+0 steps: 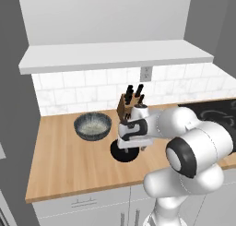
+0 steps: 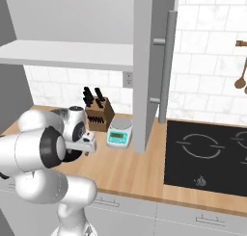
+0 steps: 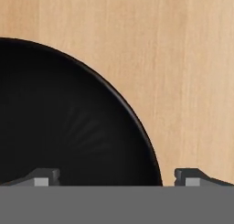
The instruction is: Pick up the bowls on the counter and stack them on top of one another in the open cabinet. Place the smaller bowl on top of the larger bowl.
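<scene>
**Inspector:** Start with the surface and the room.

**Assistant:** The counter (image 1: 64, 167) is light-brown wood with plank grain, over pale grey drawer fronts (image 1: 83, 204) with bar handles. White marbled tile (image 1: 78, 89) backs it, with a wall outlet (image 1: 145, 74) set in. Above hangs the open cabinet (image 1: 115, 56), a thick white bottom board under a pale grey interior. A glossy black stovetop (image 2: 205, 155) with ring markings lies flush in the wood on the right.

**Inspector:** Task items?

**Assistant:** The larger bowl (image 1: 92, 126) sits on the counter left of the arm: round, dark grey outside, speckled pale inside. The smaller bowl (image 3: 68, 122), glossy black throughout with faint radial sheen, rests on the wood directly under the hand; its rim runs between the two fingertips in the hand view.

**Inspector:** State of the hand?

**Assistant:** The gripper (image 3: 117, 178) is spread wide and grips nothing. One fingertip (image 3: 43, 178) is over the bowl's interior, the other over bare wood outside the rim. Whether either touches the bowl I cannot tell.

**Inspector:** Other items?

**Assistant:** A wooden knife block (image 2: 99, 115) with black handles stands at the tile, and a white kitchen scale (image 2: 119, 133) with a turquoise panel just beside it. Wooden utensils (image 2: 241, 76) hang on the far wall.

**Inspector:** Any writing?

**Assistant:** The scale's display is too small to read.
</scene>
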You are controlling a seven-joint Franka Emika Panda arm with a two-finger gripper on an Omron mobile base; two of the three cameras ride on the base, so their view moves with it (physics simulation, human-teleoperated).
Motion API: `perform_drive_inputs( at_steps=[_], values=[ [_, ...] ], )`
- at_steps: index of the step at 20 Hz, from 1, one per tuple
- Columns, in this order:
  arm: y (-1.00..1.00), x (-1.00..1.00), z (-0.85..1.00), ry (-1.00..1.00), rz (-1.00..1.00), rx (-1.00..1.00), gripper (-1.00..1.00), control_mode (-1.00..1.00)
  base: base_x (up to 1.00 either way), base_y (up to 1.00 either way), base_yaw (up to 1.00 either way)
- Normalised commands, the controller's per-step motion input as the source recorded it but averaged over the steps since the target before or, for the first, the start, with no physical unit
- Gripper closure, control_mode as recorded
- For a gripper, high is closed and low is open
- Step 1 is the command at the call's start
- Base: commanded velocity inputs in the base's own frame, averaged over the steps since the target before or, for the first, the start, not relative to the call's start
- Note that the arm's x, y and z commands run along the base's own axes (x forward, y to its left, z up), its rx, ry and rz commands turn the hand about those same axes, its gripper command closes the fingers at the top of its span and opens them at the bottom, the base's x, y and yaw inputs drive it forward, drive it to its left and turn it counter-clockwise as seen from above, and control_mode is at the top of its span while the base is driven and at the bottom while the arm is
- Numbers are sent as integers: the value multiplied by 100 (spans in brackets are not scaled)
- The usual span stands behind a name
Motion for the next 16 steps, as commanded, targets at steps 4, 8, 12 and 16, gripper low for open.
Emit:
perform_drive_inputs(
  at_steps=[4,8,12,16],
  values=[
    [0,7,-24,-6,0,10,-100,-100,0,0,0],
    [0,15,-25,-6,0,7,100,-100,0,0,0],
    [0,10,-14,-10,0,0,100,-100,0,0,0],
    [0,1,-12,-10,0,0,100,-100,0,0,0]
  ],
)
